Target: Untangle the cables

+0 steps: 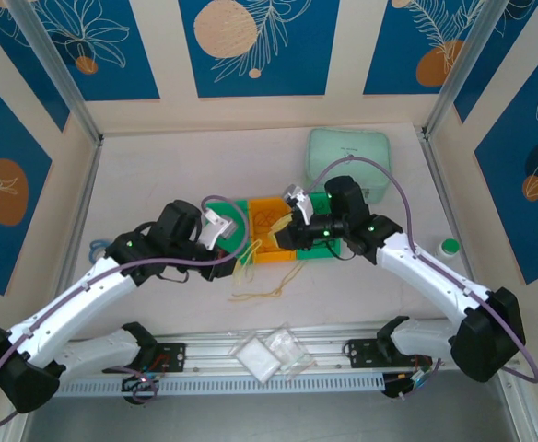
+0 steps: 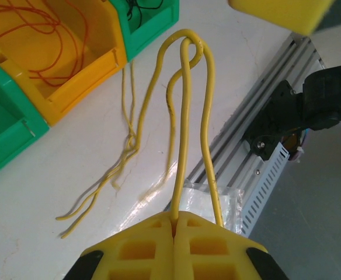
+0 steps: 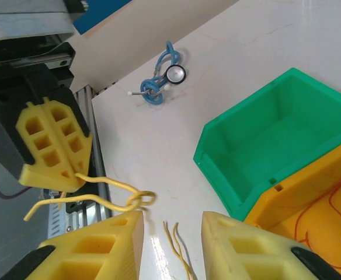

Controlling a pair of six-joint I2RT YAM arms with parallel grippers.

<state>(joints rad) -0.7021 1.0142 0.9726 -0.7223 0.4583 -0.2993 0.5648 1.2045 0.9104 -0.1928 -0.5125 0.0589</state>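
Was closed in on three sides by cream walls (image 1: pixel 158 110). Carried blue panels (image 1: pixel 255 46) on those walls, printed with white leaf outlines and peach and orange discs (image 1: pixel 225 28). Had two metal posts (image 1: pixel 64 78) slanting up from the rear corners of a white table (image 1: pixel 158 175). Showed soft glare and faint scratches on the glossy tabletop. Was edged at the near side by a slotted metal rail (image 1: pixel 204 352). Gave way to grey floor (image 1: pixel 251 424) below that rail. Was lit evenly, with only weak shadows on the table.
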